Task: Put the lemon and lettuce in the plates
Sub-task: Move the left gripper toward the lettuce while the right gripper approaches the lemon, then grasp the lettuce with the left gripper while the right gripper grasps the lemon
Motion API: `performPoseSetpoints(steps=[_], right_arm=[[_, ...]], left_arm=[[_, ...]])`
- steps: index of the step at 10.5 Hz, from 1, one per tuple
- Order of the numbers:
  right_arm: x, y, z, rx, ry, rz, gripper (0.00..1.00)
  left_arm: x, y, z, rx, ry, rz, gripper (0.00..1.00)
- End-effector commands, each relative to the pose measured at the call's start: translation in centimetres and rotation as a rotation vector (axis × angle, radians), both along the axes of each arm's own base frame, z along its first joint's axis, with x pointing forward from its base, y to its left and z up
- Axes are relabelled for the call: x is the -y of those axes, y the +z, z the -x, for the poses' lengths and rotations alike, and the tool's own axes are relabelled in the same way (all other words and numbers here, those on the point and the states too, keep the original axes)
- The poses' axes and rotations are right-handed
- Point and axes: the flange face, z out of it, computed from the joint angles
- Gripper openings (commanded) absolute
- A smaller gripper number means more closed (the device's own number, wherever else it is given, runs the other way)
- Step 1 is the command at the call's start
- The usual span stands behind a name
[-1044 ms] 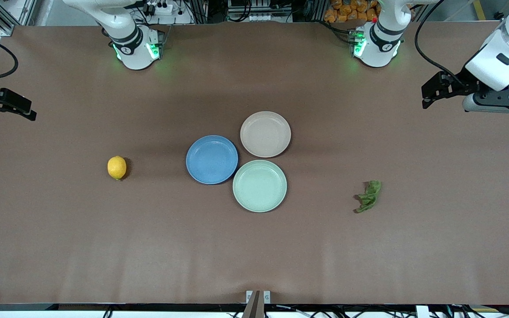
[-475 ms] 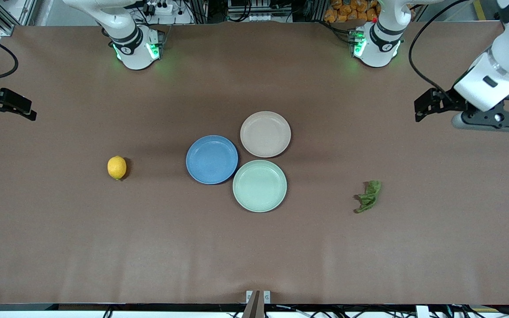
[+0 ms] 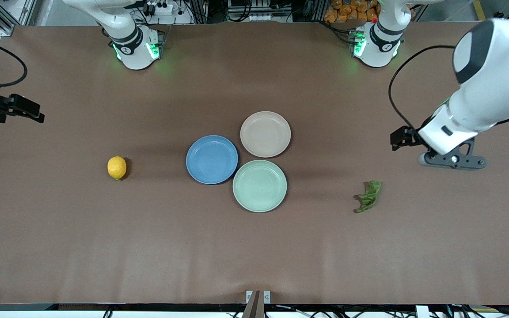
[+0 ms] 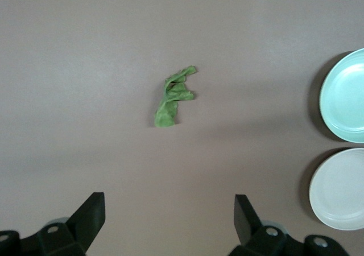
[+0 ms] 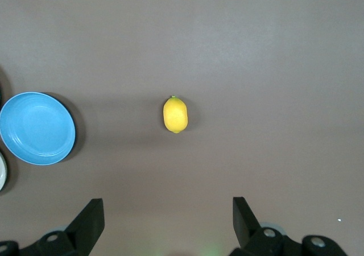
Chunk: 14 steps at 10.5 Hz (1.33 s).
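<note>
The yellow lemon (image 3: 116, 168) lies on the table toward the right arm's end and shows in the right wrist view (image 5: 175, 114). The green lettuce (image 3: 368, 196) lies toward the left arm's end and shows in the left wrist view (image 4: 173, 96). The blue plate (image 3: 211, 159) and the beige-pink plate (image 3: 265, 134) sit empty at the table's middle. My left gripper (image 3: 451, 160) (image 4: 169, 205) is open and empty, up over bare table close to the lettuce. My right gripper (image 5: 168, 210) is open and empty, high over the table's edge at the right arm's end.
A pale mint-green plate (image 3: 259, 185) sits empty, touching the other two plates and nearer to the front camera than they are. The brown table (image 3: 254, 247) stretches wide around the plates. The arm bases (image 3: 135, 48) stand along the table's edge.
My left arm has swung down and inward from the table's end until its gripper is close to the lettuce. My right gripper has barely moved. Nothing on the table moved.
</note>
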Motion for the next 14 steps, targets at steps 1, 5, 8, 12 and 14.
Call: performPoseSetpoints(steps=[1,5,8,12,14], right_arm=[[0.1,-1.9,0.0,0.010,0.005,-0.007,1.00],[-0.1,-6.8,-0.6,0.032,0.007,-0.006,1.00],[-0.4,-11.0,-0.6,0.044,0.011,-0.005,1.00],[-1.3,-17.1,0.2,0.073,0.024,-0.003,1.00],[-1.9,-20.0,0.8,0.088,0.035,-0.002,1.00]], left_arm=[[0.7,-4.6,-1.4,-0.016,-0.014,-0.010,1.00],[0.5,-13.5,-3.4,-0.006,-0.010,0.009,1.00],[2.0,-18.2,-4.1,-0.023,-0.071,-0.029,1.00],[2.1,-23.7,-6.1,-0.068,-0.203,-0.043,1.00],[1.8,-25.9,-6.9,-0.086,-0.228,-0.033,1.00]])
